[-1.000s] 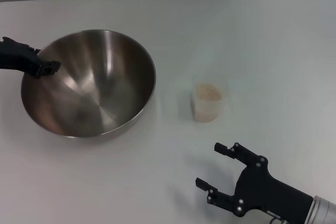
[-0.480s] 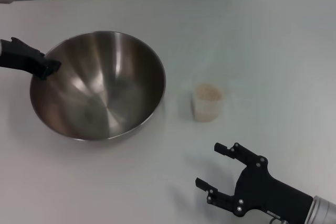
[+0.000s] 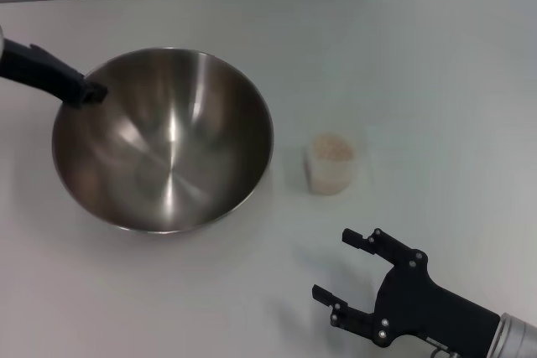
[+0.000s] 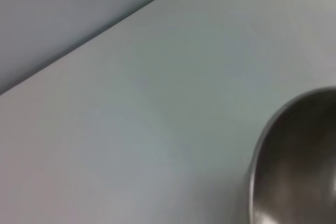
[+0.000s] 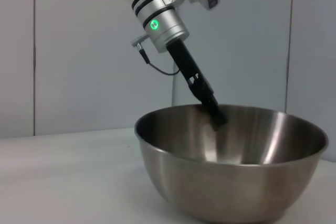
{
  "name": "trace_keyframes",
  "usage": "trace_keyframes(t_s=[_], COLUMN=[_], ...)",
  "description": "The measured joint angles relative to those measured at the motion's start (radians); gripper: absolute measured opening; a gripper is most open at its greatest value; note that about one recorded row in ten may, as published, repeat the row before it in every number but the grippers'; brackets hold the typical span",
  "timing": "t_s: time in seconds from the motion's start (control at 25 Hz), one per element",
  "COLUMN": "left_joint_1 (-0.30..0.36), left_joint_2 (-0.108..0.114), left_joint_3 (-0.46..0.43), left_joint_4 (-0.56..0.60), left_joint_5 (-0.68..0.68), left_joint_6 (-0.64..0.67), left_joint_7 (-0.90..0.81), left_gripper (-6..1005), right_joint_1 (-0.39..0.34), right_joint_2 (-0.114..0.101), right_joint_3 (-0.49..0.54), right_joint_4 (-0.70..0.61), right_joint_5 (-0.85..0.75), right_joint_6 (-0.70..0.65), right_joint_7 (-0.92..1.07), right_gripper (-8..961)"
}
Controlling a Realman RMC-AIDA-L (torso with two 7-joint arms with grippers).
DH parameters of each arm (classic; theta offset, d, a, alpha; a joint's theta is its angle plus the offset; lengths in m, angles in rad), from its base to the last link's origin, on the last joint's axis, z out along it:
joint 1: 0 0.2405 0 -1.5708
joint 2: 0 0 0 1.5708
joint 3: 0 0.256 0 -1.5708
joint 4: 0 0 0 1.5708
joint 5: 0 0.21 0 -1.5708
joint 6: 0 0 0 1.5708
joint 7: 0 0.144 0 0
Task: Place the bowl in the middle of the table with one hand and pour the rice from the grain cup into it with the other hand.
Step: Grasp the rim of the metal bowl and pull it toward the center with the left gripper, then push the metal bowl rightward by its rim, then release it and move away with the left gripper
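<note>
Your bowl [image 3: 164, 140] sits on the desk [image 3: 419, 56] at about nine o'clock from the scene's centre in the head view, mouth up, its shiny inside bare of grain. The right wrist view shows it side-on [image 5: 231, 163], resting on its base. The left end effector [image 3: 84, 91] is clamped on the bowl's rim at roughly ten o'clock on the bowl, one finger reaching inside the wall; you can see the same grip from the right wrist view [image 5: 215, 115], with the silver arm rising behind it. The left wrist view catches only a curved piece of the rim [image 4: 294, 156] and bare desk.

At three o'clock from the bowl, just beside it but not touching, stands the grain cup [image 3: 332, 163], upright, with the rice [image 3: 334, 148] showing at its top.

The right end effector [image 3: 342, 267] hovers near the desk at about five o'clock from the cup, well apart from it, fingers spread and holding nothing.
</note>
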Motion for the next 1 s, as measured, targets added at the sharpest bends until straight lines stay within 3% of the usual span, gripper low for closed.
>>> trace_keyframes(t_s=[0.08,0.16,0.28,0.44,0.56,0.6,0.76,0.8,1.0], left_joint_1=[-0.051,-0.063,-0.113,-0.146,-0.163,-0.170,-0.170,-0.170,-0.173], left_joint_2=[0.044,0.054,0.099,0.116,0.112,0.098,0.077,0.053,0.025], left_joint_3=[-0.045,-0.049,-0.054,-0.075,-0.099,-0.103,-0.099,-0.096,-0.060], left_joint_4=[-0.069,-0.086,-0.160,-0.184,-0.191,-0.192,-0.193,-0.193,-0.220], left_joint_5=[-0.002,-0.002,-0.004,-0.007,-0.012,-0.011,-0.011,-0.008,0.014], left_joint_6=[0.042,0.052,0.100,0.160,0.215,0.220,0.205,0.193,0.130], left_joint_7=[0.027,0.032,0.050,0.062,0.081,0.087,0.092,0.114,0.133], left_gripper=[70,64,54,44,42,42,40,40,38], right_joint_1=[0.000,0.000,0.000,0.000,0.000,0.000,0.000,0.000,0.003], right_joint_2=[0.000,0.000,0.000,0.000,0.000,0.001,0.002,0.002,0.002], right_joint_3=[0.000,0.000,0.000,0.000,0.000,0.000,0.000,0.000,0.000], right_joint_4=[0.000,0.000,0.000,0.000,0.000,0.000,0.000,0.000,0.000], right_joint_5=[0.000,-0.001,-0.001,-0.001,0.000,0.000,0.001,0.002,0.000], right_joint_6=[0.000,0.000,0.000,0.000,0.000,0.000,0.000,0.000,0.000], right_joint_7=[0.000,0.000,0.000,0.000,0.000,0.000,0.000,0.000,0.000], right_gripper=[783,783,782,782,783,783,783,783,782])
